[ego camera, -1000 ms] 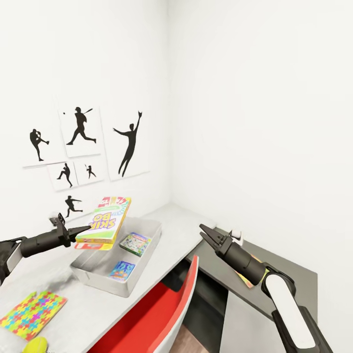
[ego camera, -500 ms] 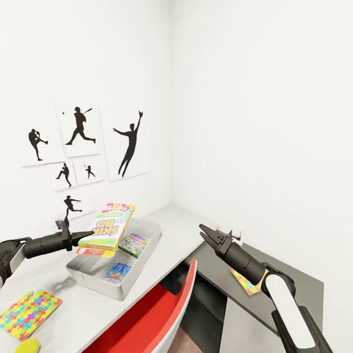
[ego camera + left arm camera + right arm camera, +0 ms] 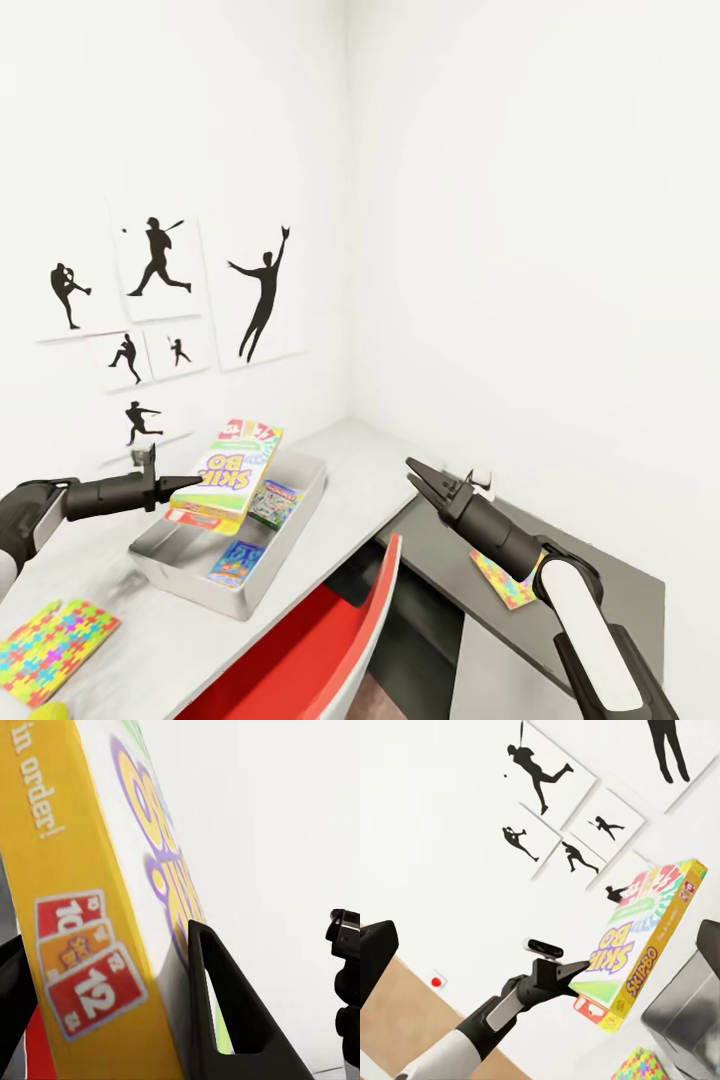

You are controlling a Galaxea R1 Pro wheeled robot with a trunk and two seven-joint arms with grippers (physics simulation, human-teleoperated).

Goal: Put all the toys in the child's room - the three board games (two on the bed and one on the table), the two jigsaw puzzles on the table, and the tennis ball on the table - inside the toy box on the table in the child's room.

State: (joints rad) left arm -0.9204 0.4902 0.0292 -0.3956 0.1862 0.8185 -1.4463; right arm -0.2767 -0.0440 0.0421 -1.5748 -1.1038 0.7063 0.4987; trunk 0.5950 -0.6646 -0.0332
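A: Holding what, the left gripper?

B: It is clamped on the near edge of the yellow-green board game, raised and tilted above the toy box's far half. One finger presses the printed lid.

A: What lies inside?

B: Two smaller game boxes, a green one and a blue one, flat on the floor of the toy box with bare grey around them.

A: And the right gripper?

B: Its jaws are spread, holding nothing, in clear air past the table's right edge, above a dark lower surface.

A: Other toys?

B: One jigsaw puzzle at the table's near left corner with the tennis ball beside it; another puzzle on the dark surface.
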